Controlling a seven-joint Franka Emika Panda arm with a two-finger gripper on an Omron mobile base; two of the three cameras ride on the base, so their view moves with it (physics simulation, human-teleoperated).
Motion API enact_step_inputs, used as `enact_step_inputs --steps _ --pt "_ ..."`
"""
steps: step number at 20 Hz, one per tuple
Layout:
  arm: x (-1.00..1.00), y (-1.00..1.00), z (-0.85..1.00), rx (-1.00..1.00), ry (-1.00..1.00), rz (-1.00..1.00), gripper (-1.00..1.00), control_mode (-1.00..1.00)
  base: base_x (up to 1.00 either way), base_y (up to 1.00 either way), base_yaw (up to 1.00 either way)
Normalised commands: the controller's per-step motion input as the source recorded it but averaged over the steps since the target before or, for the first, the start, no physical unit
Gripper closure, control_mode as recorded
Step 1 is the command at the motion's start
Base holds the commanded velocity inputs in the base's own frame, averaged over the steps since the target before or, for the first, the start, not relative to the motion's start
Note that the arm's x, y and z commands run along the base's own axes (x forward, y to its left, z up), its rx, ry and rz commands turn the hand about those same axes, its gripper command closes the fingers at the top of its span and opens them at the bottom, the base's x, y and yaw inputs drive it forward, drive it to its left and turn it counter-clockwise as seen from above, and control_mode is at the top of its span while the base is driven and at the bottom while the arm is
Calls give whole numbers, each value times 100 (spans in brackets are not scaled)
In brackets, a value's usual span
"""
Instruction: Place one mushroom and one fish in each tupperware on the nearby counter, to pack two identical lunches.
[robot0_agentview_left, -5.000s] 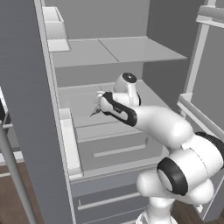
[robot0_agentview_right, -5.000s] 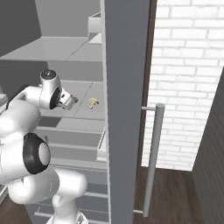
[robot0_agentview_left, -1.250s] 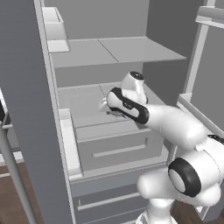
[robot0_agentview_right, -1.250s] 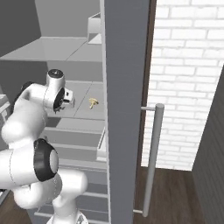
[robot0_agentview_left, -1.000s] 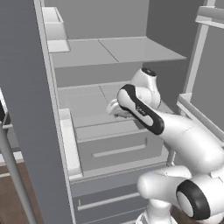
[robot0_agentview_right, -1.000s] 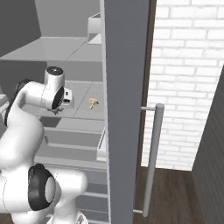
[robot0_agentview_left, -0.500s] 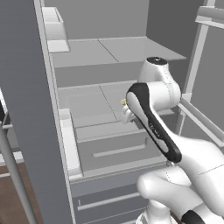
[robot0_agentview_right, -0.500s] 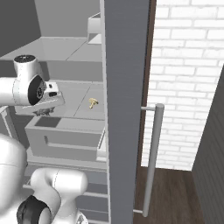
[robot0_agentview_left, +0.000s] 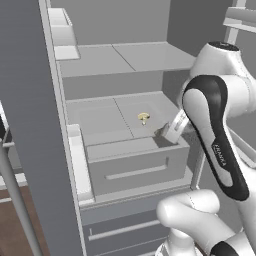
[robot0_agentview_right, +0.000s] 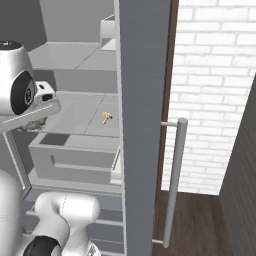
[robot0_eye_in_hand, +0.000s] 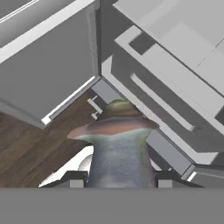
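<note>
As the jaws stood: gripper (robot0_eye_in_hand: 119, 179) closed on the fish (robot0_eye_in_hand: 117, 146), one dark tip pressed to each flank; nothing else was between them.
Fish, place: in the grip, in front of the open fridge, beside the right end of the drawer (robot0_agentview_left: 132, 167) in the left base view, where the gripper (robot0_agentview_left: 170, 131) hung.
Fish, long axis: in line with the fingers, running straight out from the hand, not across the jaws.
Fish, pointing: head outward, away from the hand; the body ran back between the tips, and its tail end was hidden below the picture's edge.
Head's aim: in the hand view it pointed towards the fridge's lower drawers and the wooden floor, so the fish seemed to hang head-down and tilted.
Mushroom (robot0_agentview_left: 143, 117): upright on the grey shelf (robot0_agentview_left: 100, 120) behind the drawer, apart from the gripper, to its left and farther in.
Mushroom, other side: the right base view put the mushroom (robot0_agentview_right: 106, 117) to the right of the gripper (robot0_agentview_right: 37, 122), with a clear gap between.
Tupperware: which way it lay from the jaws could not be told.
Coming move, as judged: carry the fish to the counter, then bring its long axis along a tray's length before letting go, since head-first it would likely tip on landing.
Risk, as judged: the grip sat on the rear body only, so a fast swing might have let it pivot.
</note>
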Motion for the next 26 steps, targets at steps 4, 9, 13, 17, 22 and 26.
enact_step_inputs --steps 4,9,13,17,22,26 --pt "-94 -14 40 -2 -7 31 100 -100 0 0 0" --pt "-48 0 18 0 -7 6 100 100 -3 0 0" --pt "0 0 0 0 0 0 100 100 -8 -4 8" --pt "0 0 0 0 0 0 100 100 -60 -8 5" --pt "0 0 0 0 0 0 100 100 -60 -14 22" --pt "0 0 0 0 0 0 100 100 -12 -6 63"
